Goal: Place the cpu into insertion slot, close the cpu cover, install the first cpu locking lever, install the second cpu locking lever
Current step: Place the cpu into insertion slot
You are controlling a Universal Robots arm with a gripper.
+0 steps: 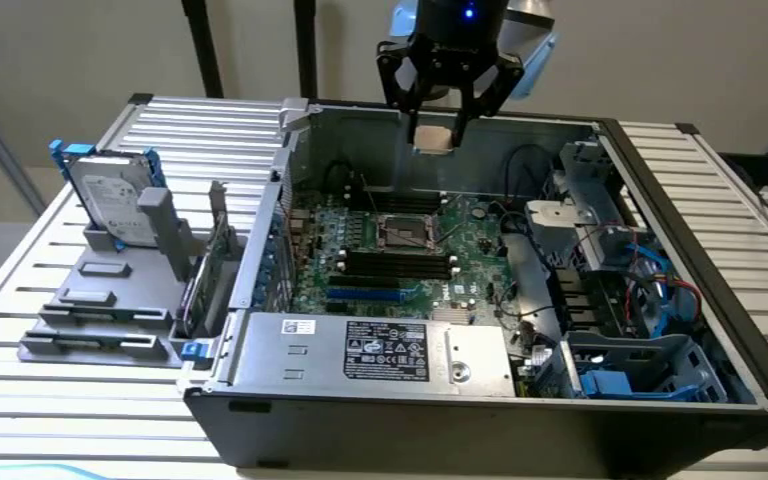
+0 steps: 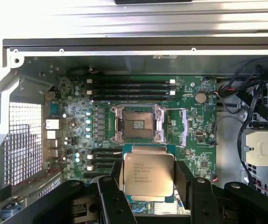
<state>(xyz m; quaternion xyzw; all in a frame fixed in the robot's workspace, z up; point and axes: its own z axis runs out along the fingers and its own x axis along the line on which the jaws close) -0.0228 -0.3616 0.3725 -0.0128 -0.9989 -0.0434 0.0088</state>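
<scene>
- Gripper (image 1: 438,138): the two black fingers press against opposite edges of the cpu (image 1: 434,136) and pinch it between them (its tan top faces the exterior camera).
- Gripper position: it hangs above the open computer case (image 1: 491,445), near the far wall, well clear of the green motherboard (image 1: 471,235).
- Wrist view: the cpu (image 2: 148,173) shows its tan printed top. The gripper (image 2: 148,186) holds it on two sides.
- Insertion slot (image 1: 407,232): the square socket sits on the motherboard, with its contact field bare (image 2: 138,123).
- Cpu cover (image 2: 181,127): the silver frame plate lies swung open just beside the insertion slot, not over it.
- Memory slots (image 1: 391,265): these long black slots sit near the insertion slot.
- Power supply (image 1: 371,350): this labelled silver box occupies the near end of the case.
- Hard drive (image 1: 111,195): it stands in a grey holder on the slatted table (image 1: 24,330), at the exterior view's left.
</scene>
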